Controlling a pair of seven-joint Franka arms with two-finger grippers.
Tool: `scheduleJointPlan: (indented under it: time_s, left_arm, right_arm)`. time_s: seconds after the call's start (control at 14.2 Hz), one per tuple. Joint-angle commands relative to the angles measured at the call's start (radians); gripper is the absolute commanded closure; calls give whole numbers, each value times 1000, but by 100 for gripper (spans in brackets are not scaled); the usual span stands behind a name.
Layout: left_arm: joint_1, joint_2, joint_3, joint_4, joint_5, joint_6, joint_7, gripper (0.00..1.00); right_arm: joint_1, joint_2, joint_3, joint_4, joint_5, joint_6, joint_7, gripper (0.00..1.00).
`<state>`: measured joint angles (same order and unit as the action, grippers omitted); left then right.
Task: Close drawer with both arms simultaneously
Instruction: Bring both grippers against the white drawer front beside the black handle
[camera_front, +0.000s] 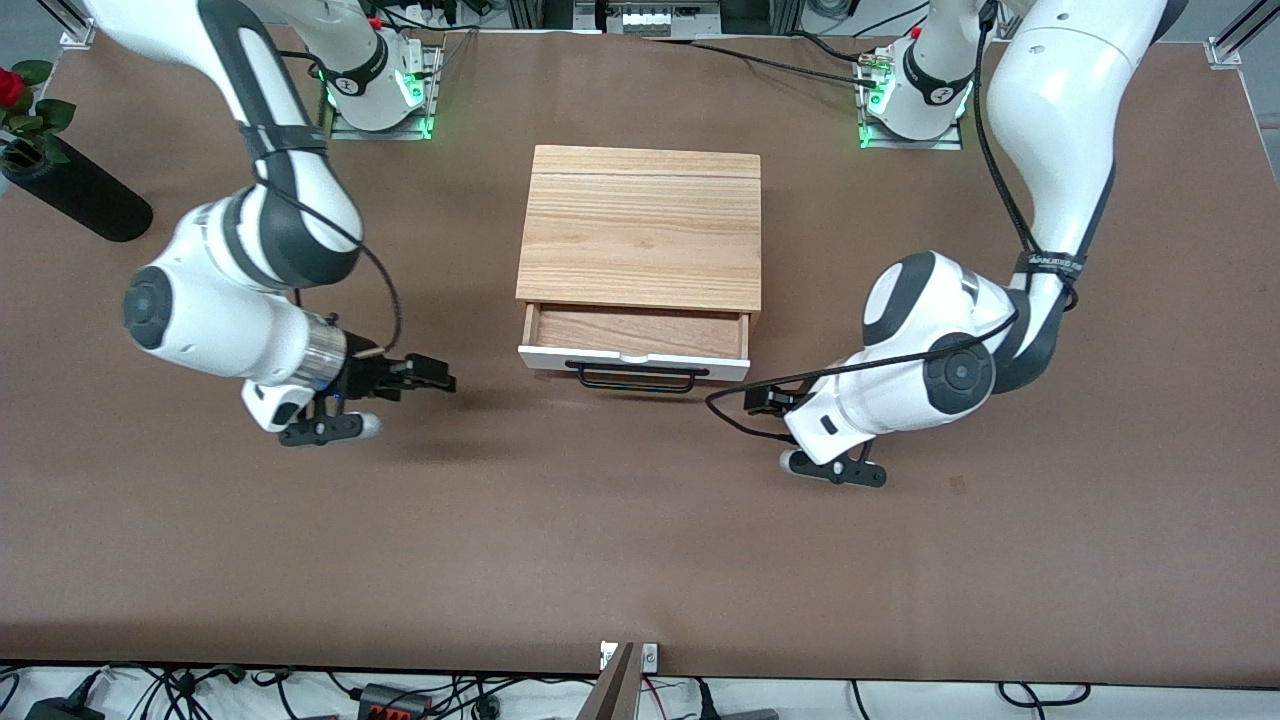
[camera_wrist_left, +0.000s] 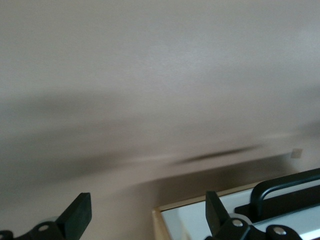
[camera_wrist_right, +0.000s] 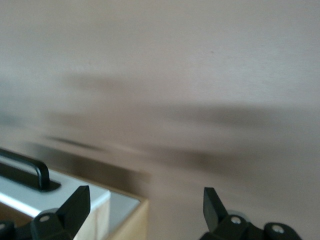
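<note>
The drawer (camera_front: 633, 362) stands partly open in the oak-grain box (camera_front: 640, 225) at the table's middle; its white front, black bar handle (camera_front: 635, 378) and wood inside (camera_front: 640, 330) show. My right gripper (camera_front: 440, 383) is open and empty, high over the table beside the drawer front toward the right arm's end. My left gripper (camera_front: 757, 400) is open and empty, high over the table beside the drawer front toward the left arm's end. The left wrist view shows the open gripper (camera_wrist_left: 147, 215), the handle (camera_wrist_left: 280, 186) and the white front (camera_wrist_left: 190, 222). The right wrist view shows the open gripper (camera_wrist_right: 145, 206), the handle (camera_wrist_right: 25, 167) and the front (camera_wrist_right: 60, 192).
A black vase (camera_front: 75, 190) with a red rose (camera_front: 10, 85) lies at the right arm's end, near the arms' bases. The brown table (camera_front: 600, 540) stretches wide between the drawer and the front camera.
</note>
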<state>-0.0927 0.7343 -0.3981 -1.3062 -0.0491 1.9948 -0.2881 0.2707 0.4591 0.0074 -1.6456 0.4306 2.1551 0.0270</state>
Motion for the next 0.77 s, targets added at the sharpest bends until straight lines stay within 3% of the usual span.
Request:
scheduleJointPlan:
  time_s: [0.0,0.35,0.7]
  left_arm:
    - [-4,31,-27,30,5,36,-71,0]
    - [-2,23,-50,-10,9,22,-63,0]
    - [4,7,-77,-27,11,-56,-59,0]
  right_arm:
    - [89,42,-6,21,13,99,143,0]
    - [221,104,-6,18,13,256,290,0]
    - [257,104,-6,-2,10,255,300,0]
